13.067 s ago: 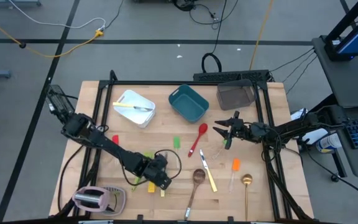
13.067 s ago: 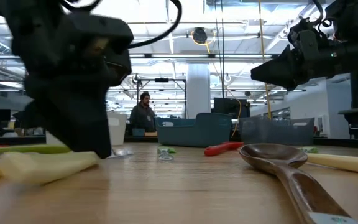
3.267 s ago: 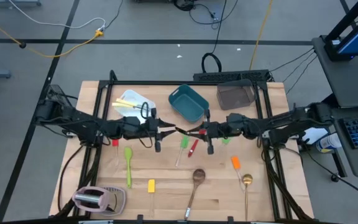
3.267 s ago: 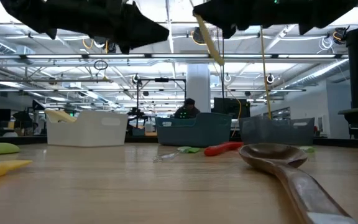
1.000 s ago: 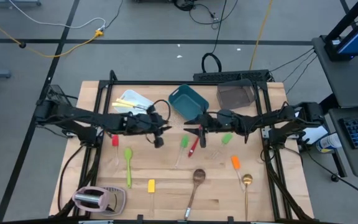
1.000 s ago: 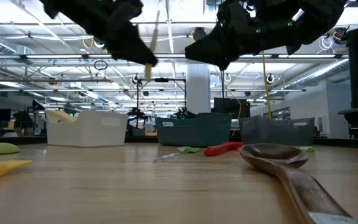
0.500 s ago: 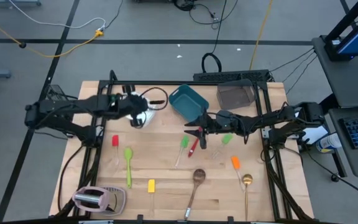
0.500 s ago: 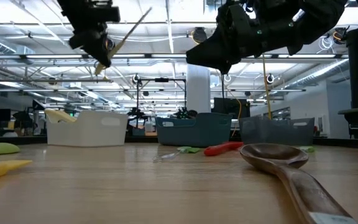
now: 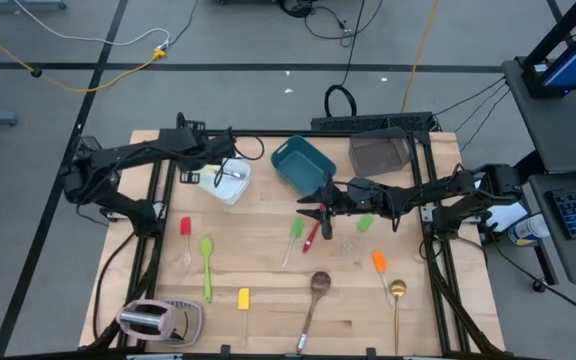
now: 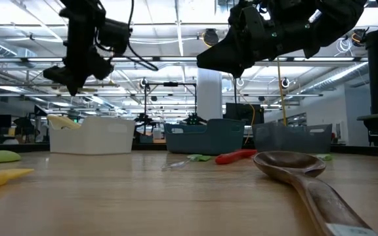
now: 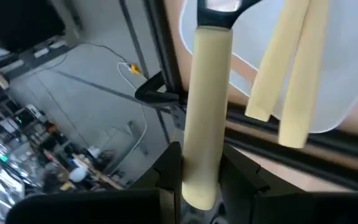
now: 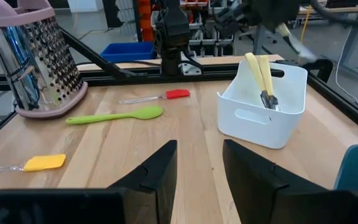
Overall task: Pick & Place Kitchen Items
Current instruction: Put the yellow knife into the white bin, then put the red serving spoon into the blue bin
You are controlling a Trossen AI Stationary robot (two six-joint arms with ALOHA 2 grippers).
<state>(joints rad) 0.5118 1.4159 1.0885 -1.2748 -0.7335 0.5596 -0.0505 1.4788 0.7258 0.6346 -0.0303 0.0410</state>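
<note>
My left gripper (image 9: 213,170) hangs over the white tub (image 9: 230,185) at the far left and is shut on a cream-handled knife (image 11: 207,106). Two more cream-handled knives (image 11: 284,68) lie inside that tub. My right gripper (image 9: 313,212) is open and empty, above the table's middle beside the red spoon (image 9: 318,224); it also shows in the right wrist view (image 12: 199,171). On the wood lie a green spoon (image 9: 206,252), a red spatula (image 9: 185,228), a yellow spatula (image 9: 243,298), a wooden spoon (image 9: 318,285), an orange spatula (image 9: 378,262) and a gold spoon (image 9: 396,292). My left gripper pinches the knife's cream handle near its free end (image 11: 199,177) between its two fingers (image 11: 169,177). The knife lies along the fingers, its black collar (image 11: 216,15) and blade end pointing away toward the tub. The knife is lifted clear, above the tub.
A teal tub (image 9: 303,165) and a smoky-grey tub (image 9: 379,153) stand at the far edge. A pink-handled box grater (image 9: 158,320) sits at the near left corner. Small green spatulas (image 9: 295,228) (image 9: 365,222) lie mid-table. A black frame rail (image 9: 168,165) runs beside the white tub.
My left gripper has carried the knife from above the table's middle toward the far left, turning as it went, and now stands over the white tub. The knife stays in its hold.
</note>
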